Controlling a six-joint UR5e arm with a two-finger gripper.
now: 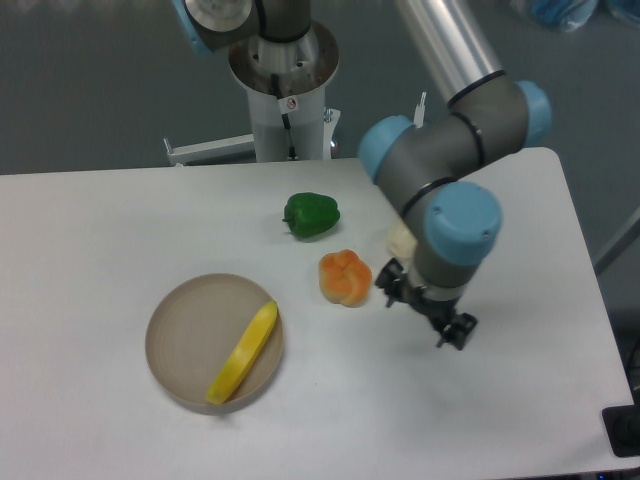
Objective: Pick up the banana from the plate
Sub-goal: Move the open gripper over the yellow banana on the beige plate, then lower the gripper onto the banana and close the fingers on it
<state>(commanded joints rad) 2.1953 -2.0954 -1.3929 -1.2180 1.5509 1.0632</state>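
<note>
The yellow banana (245,352) lies slantwise across the right side of the beige plate (190,340) at the front left of the table. My gripper (424,314) hangs over the table well to the right of the plate, just right of the orange pepper. Its fingers are spread apart with nothing between them. It touches neither the banana nor the plate.
An orange pepper (345,277) sits between the plate and the gripper. A green pepper (312,214) lies behind it. A pale cream fruit (399,238) is mostly hidden behind my arm. The robot's base column (285,90) stands at the table's back edge.
</note>
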